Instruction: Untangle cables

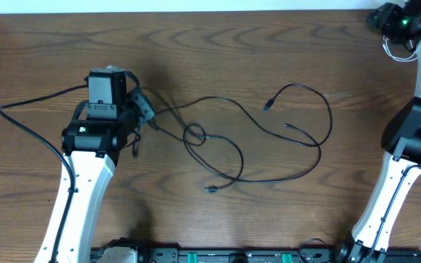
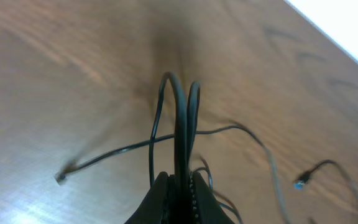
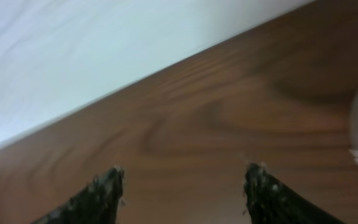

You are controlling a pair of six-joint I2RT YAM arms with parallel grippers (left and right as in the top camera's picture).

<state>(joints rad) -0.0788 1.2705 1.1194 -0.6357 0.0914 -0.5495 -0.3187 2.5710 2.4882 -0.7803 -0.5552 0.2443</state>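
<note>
The left fingers (image 2: 159, 200) are clenched on a bunched loop of the black cables (image 2: 180, 130), toward the surface's (image 1: 269, 44) left edge. The rest sprawls across the middle. The right fingers (image 3: 101, 193) hang released over the far right corner.

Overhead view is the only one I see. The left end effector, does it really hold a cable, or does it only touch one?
Observer: It holds. In the left wrist view the left end effector is shut on the black cables, and folded loops stand up out of it.
Operator: And the right end effector, has it something?
Observer: No. In the right wrist view the right end effector is open, and only the bare table shows in the gap.
</note>
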